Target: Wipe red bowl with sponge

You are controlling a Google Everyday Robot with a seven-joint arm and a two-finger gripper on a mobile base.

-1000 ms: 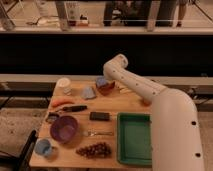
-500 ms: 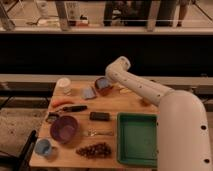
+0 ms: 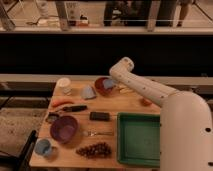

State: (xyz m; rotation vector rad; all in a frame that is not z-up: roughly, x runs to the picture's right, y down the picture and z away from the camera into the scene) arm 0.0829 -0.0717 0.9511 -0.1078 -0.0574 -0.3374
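Observation:
The red bowl (image 3: 101, 86) stands at the back middle of the wooden table (image 3: 112, 106). The blue-grey sponge (image 3: 108, 84) lies inside it, towards its right side. My white arm comes in from the right and bends down to the bowl. At its end my gripper (image 3: 111, 83) sits over the bowl's right half, shut on the sponge. The arm largely hides the gripper.
A paler grey-blue piece (image 3: 88, 92) and a white cup (image 3: 63, 84) lie left of the bowl. Further forward are a carrot (image 3: 61, 102), a knife (image 3: 75, 108), a purple bowl (image 3: 63, 128), a black block (image 3: 99, 116), a fork (image 3: 97, 133), grapes (image 3: 95, 149) and a light-blue cup (image 3: 43, 147). A green tray (image 3: 137, 137) fills the front right.
The arm's bend has shifted slightly to the right. The sponge has moved right across the red bowl, and nothing else has moved.

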